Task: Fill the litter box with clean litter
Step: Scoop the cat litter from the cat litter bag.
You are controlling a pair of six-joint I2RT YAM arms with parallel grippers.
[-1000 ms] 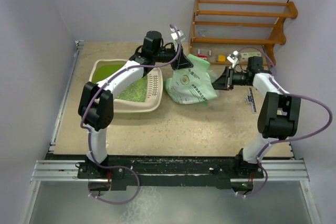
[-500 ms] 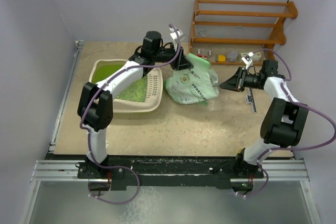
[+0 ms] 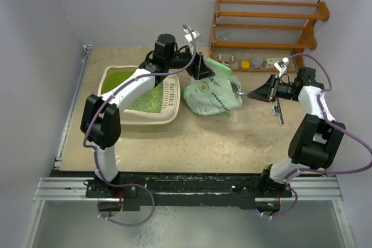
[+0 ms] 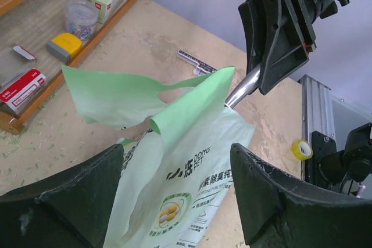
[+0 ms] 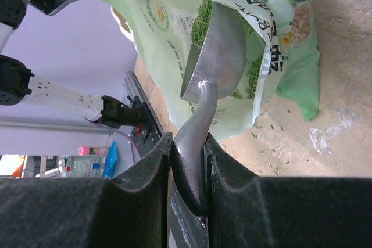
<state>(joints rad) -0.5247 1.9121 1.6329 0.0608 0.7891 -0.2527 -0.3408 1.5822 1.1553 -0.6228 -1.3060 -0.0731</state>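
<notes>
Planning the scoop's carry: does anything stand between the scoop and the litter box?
Yes. The bag, with its raised flap, lies between scoop and litter box; the open left gripper hangs at that flap, and the left arm stretches above the box.

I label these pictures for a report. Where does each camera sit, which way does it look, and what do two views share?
Top external: above and behind the bases, looking down at the table; left arm, right arm, litter box, bag show.
Left wrist: on the left arm, looking across the bag at the right gripper; left gripper fingers, open, at bottom.
Right wrist: looking along the scoop into the bag; right gripper fingers clamp its handle.
Shared: both wrist views show bag and scoop.
</notes>
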